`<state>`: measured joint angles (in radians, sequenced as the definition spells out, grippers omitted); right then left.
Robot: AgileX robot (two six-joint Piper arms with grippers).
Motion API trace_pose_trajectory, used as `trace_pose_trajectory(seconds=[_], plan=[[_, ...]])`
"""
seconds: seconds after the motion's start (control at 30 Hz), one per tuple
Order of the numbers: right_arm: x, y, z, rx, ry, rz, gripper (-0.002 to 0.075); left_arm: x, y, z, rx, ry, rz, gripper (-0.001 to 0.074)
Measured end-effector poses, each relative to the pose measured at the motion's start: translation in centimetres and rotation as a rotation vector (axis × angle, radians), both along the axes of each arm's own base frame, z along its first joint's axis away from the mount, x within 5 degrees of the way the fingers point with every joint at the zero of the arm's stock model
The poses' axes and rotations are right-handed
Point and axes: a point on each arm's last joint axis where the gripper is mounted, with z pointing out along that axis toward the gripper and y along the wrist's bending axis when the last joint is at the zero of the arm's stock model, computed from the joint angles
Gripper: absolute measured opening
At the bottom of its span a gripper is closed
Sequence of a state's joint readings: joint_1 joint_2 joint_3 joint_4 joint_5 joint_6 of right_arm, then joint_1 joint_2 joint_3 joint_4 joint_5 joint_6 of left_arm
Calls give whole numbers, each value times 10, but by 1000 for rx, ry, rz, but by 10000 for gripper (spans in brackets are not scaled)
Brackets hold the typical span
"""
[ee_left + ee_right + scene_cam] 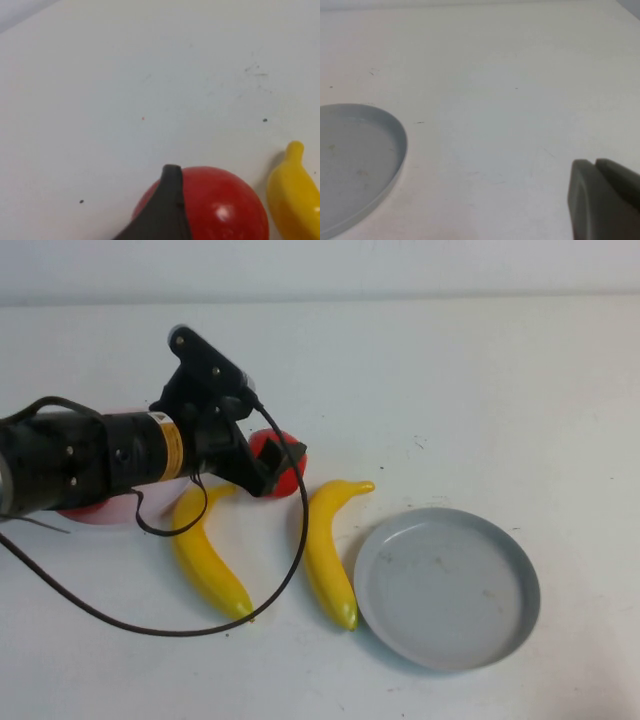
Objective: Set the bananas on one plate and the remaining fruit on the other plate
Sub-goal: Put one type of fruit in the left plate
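My left gripper (270,472) is open and reaches over a red apple (288,462) that lies on the table; one dark finger (170,205) lies across the apple (220,210) in the left wrist view. Two yellow bananas (208,558) (330,552) lie on the table just in front of it; one shows in the left wrist view (295,195). The grey plate (450,590) is empty at the right, also in the right wrist view (355,160). The pink plate (118,508) is mostly hidden under my left arm, with a red edge (80,508) on it. My right gripper (600,200) is shut, beside the grey plate.
A black cable (290,560) loops from the left arm over the table and across the bananas. The white table stretches bare behind and to the right of the grey plate.
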<state>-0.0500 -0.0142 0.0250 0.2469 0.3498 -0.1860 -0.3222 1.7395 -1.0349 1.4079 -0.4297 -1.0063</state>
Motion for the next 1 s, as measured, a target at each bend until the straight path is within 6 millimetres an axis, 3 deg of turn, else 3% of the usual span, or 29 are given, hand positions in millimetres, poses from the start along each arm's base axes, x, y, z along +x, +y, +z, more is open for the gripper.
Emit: trace_pose_trajectory(seconds=[0.2, 0.53, 0.93, 1.0], plan=[[0, 0, 0, 0, 0, 0, -18, 10, -3, -26, 76, 5, -42, 668], [0, 0, 0, 0, 0, 0, -18, 41, -8, -47, 119, 14, -4, 668], [0, 0, 0, 0, 0, 0, -18, 41, -7, -49, 170, 4, -31, 667], [0, 0, 0, 0, 0, 0, -18, 41, -7, -48, 170, 4, -28, 638]])
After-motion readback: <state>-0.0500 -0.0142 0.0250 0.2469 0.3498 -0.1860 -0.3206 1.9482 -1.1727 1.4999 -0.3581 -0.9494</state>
